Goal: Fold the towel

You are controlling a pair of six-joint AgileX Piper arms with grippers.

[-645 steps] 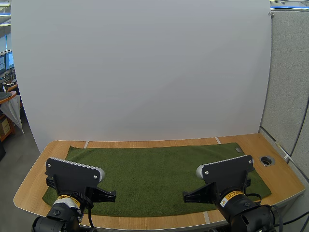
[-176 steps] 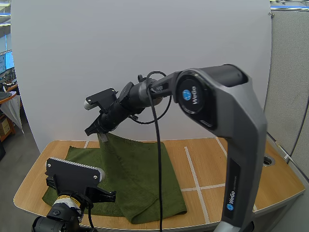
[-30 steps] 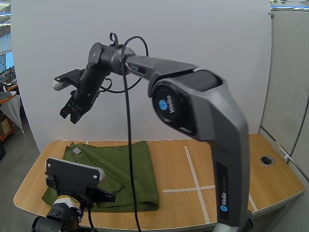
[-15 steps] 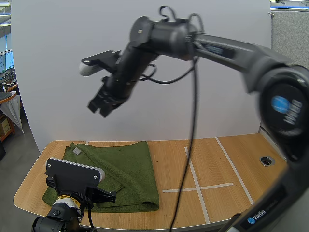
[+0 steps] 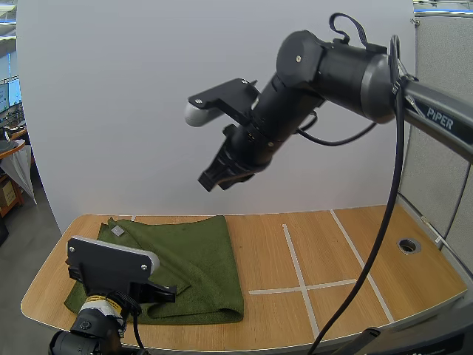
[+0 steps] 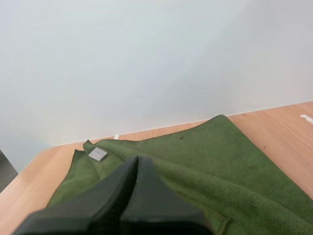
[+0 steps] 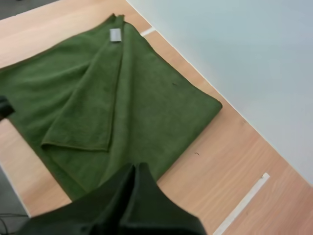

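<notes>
The towel (image 5: 199,255) lies far below the right claw (image 5: 219,176), whose tips are pressed together, and just ahead of the equally closed left claw (image 6: 136,164), so folding over its crooked top flap (image 7: 80,122) risks a lopsided bundle.

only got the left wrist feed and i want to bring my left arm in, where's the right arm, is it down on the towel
observer: no, the right pincer hangs high above the table, well clear of the towel
operator: is it carrying anything
observer: nothing, in the right wrist view it is shut on nothing
operator: ok and how does the fold look from up there
observer: uneven, a top flap lies slanted across the towel and its edges don't line up with the layer below
</notes>
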